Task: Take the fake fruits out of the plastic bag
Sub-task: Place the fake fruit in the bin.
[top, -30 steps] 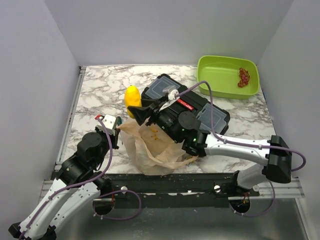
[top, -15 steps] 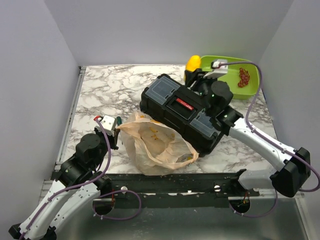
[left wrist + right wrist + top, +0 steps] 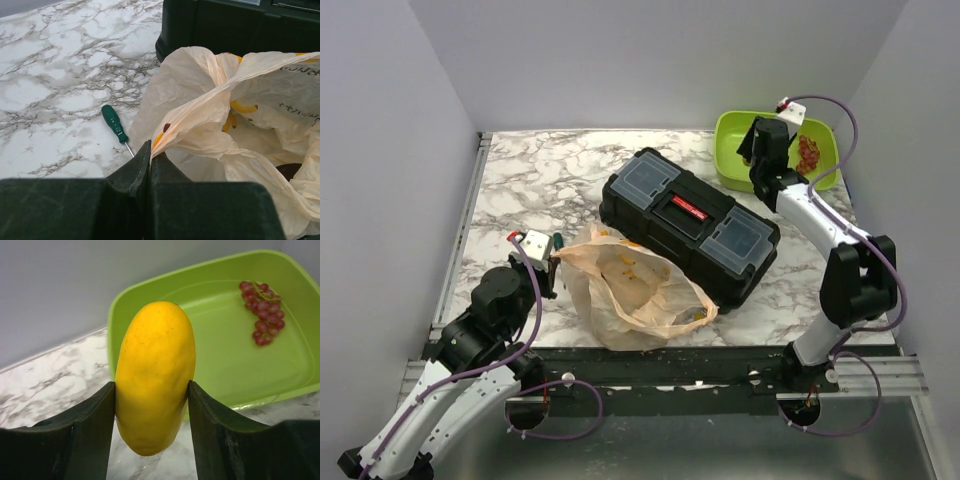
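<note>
Right wrist: right gripper (image 3: 152,390) jaws are part open and clamped on the yellow lemon-like fruit (image 3: 155,365), one finger on each flank. The fruit stands upright, with its top above the fingertips and its bottom end below them. It hangs clear of the marble table (image 3: 45,385). The green tray (image 3: 225,365) is behind it at 1–2 o'clock, with the red grapes (image 3: 264,315) lying in it at 2 o'clock, well apart from the fruit.

Left wrist: left gripper (image 3: 149,165) jaws are fully closed, pinching an edge fold of the plastic bag (image 3: 240,115). The bag spreads from the jaws toward 1–3 o'clock, mouth gaping. A dark shape (image 3: 290,171) shows inside at 3 o'clock; can't tell what it is. A green-handled screwdriver (image 3: 115,123) lies on the table at 11 o'clock of the jaws, just beside the bag. The black toolbox (image 3: 225,25) is at 12–1 o'clock, with the bag up against it.

Top external: the right gripper (image 3: 760,160) is over the tray's left half, at 1 o'clock of the toolbox (image 3: 688,222). The bag (image 3: 630,285) is at 7 o'clock of the toolbox, with the left gripper (image 3: 552,258) on its 9 o'clock edge.
</note>
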`<action>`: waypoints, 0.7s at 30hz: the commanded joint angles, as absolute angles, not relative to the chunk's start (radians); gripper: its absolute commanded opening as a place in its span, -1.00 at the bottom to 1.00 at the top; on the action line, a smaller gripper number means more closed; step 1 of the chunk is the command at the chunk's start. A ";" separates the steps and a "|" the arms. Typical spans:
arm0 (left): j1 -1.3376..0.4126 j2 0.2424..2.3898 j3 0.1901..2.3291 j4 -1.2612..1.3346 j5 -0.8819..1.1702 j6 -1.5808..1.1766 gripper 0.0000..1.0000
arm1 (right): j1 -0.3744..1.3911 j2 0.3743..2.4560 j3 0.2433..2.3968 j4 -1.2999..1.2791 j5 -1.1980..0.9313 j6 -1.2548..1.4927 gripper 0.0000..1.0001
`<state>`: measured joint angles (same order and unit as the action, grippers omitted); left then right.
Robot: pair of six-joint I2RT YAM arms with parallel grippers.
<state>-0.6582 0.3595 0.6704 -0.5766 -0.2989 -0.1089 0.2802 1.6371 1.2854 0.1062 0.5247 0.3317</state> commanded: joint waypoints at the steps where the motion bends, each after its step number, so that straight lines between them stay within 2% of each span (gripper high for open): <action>1: -0.651 0.357 0.659 -0.558 -0.315 -0.109 -1.00 | 0.179 1.731 1.364 0.043 0.573 0.379 -0.99; 9: -0.652 0.362 0.658 -0.555 -0.310 -0.109 -1.00 | 0.051 1.963 1.544 -0.093 0.539 0.408 -0.99; 18: -0.648 0.369 0.655 -0.553 -0.311 -0.107 -1.00 | 0.016 2.123 1.647 -0.194 0.489 0.443 -0.97; 21: -0.645 0.369 0.655 -0.553 -0.315 -0.108 -1.00 | 0.016 2.153 1.668 -0.210 0.473 0.445 -0.83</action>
